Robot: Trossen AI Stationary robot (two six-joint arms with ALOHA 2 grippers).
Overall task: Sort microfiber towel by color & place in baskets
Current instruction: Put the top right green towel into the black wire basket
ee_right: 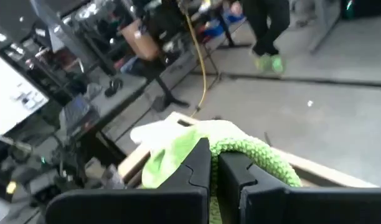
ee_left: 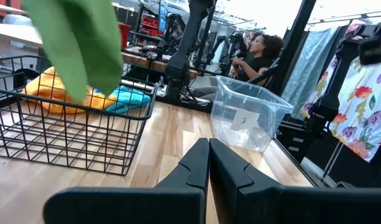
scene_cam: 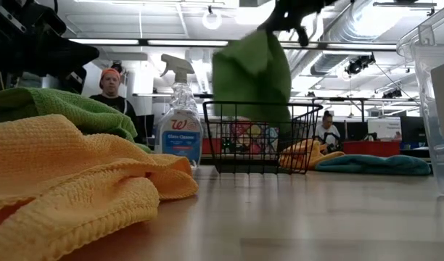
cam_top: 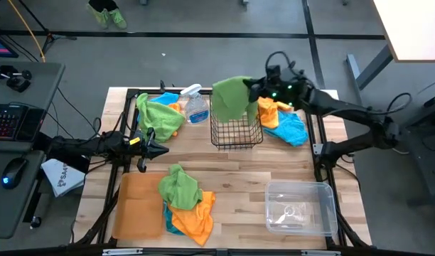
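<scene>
Your right gripper point(cam_top: 251, 90) pinches a lime green towel point(cam_top: 230, 97), which hangs from it over the black wire mesh basket point(cam_top: 237, 132) just below. Your left gripper point(cam_top: 159, 148) waits with fingers pressed together, near the green, orange and turquoise towel pile point(cam_top: 185, 203).

A robotics lab or workshop; exposed ceiling ducts point(scene_cam: 367, 29) and strip lights overhead. Beside the wooden table point(cam_top: 239, 178) sits a desk with keyboard point(cam_top: 8, 121); people point(scene_cam: 112, 90) work at benches behind.
</scene>
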